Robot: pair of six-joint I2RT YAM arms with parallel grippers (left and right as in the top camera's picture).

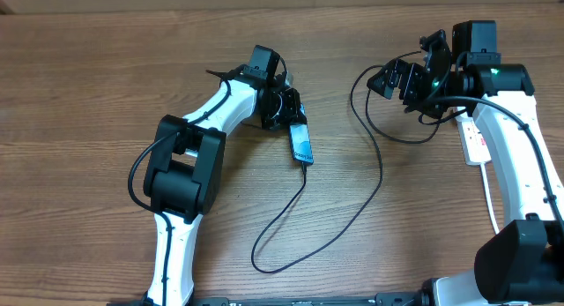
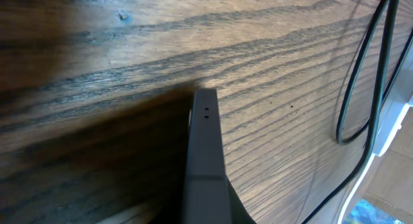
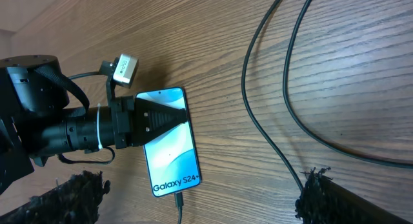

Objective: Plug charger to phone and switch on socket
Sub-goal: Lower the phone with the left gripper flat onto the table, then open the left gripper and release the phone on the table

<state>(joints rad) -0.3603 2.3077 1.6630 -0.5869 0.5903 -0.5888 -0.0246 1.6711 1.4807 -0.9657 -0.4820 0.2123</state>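
Note:
The phone (image 1: 301, 145) lies flat on the table with its blue-cyan screen lit; it also shows in the right wrist view (image 3: 171, 146). The charger cable (image 1: 352, 213) has its small connector (image 3: 179, 199) in the phone's bottom end. It loops toward the front, then runs back to my right arm, where its plug end is hidden. My left gripper (image 1: 289, 108) is shut and lies over the phone's top end (image 3: 161, 115). My right gripper (image 1: 397, 79) is open and empty, its fingertips (image 3: 197, 197) wide apart above the table. The socket (image 1: 477, 145) lies partly under my right arm.
The socket's white cord (image 1: 490, 200) runs toward the front right beside my right arm. Black cable loops (image 3: 284, 101) lie on the wood between the phone and the right arm. In the left wrist view the cable (image 2: 361, 75) shows beyond my finger (image 2: 205, 159).

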